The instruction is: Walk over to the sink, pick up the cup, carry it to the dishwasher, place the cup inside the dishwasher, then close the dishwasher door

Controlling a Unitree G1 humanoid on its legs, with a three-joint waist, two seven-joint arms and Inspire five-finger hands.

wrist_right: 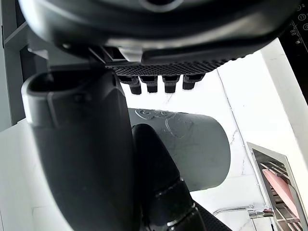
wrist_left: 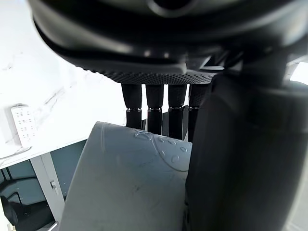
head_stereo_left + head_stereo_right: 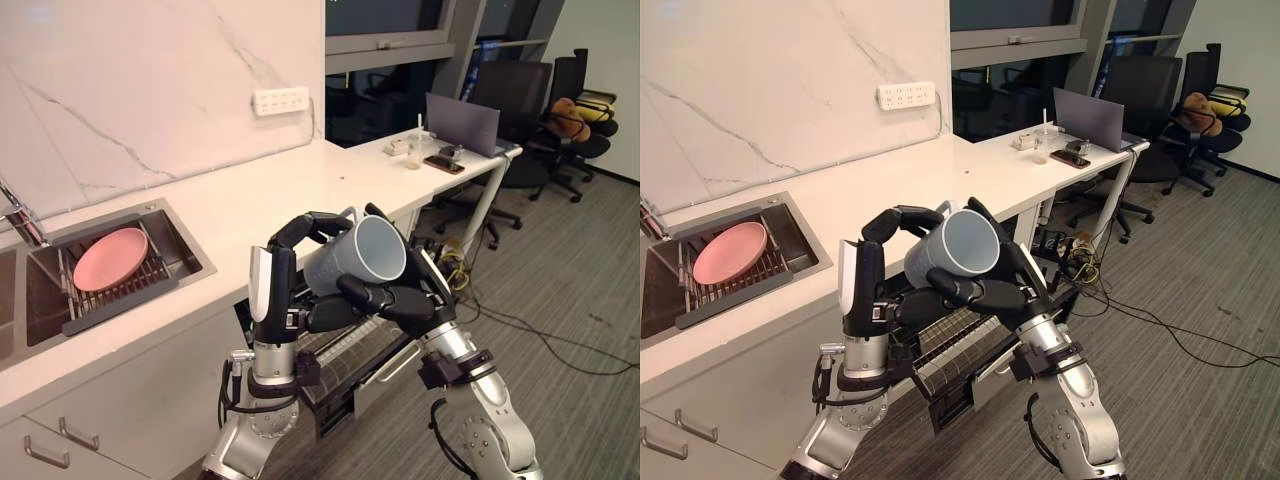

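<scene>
White kitchen counter [image 3: 230, 200], dishwasher [image 3: 345, 352] open beneath. Cup [image 3: 365, 255] lies tilted between both sets of fingers: left hand [image 3: 280, 270] curled over it, right hand [image 3: 400, 300] closing beneath, likely stabilising it for carrying.

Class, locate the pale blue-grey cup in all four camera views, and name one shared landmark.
Left eye view: pale blue-grey cup at centre, tipped sideways, held in left hand, right hand closing on it.
Right eye view: cup at centre.
Left wrist view: cup's side, past the fingers.
Right wrist view: cup beyond the thumb.
Landmark: round pink plate in the sink, also in the right eye and right wrist views.
</scene>
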